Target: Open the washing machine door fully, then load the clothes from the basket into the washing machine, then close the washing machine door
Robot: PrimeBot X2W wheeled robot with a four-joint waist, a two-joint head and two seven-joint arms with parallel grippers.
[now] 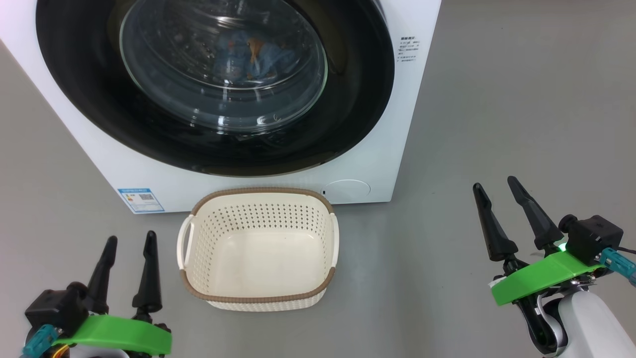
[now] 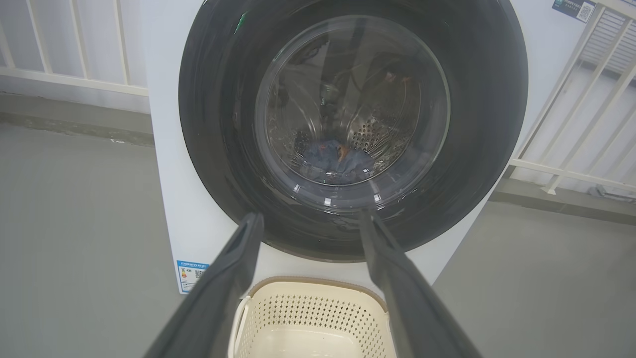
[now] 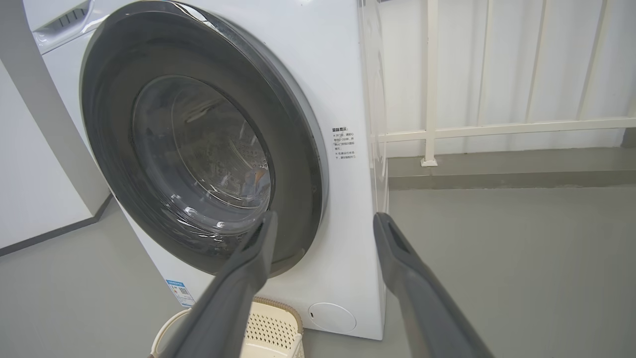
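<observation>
Two grippers, left gripper (image 1: 131,236) and right gripper (image 1: 494,182), jaws spread, nothing held, flank the small cream-white perforated plastic basket (image 1: 258,219), empty on the grey floor (image 1: 497,99). Just behind it the big white boxy washing machine (image 1: 377,164) has its round glossy black door (image 1: 348,99) shut, light blue clothes (image 1: 248,54) inside.
</observation>
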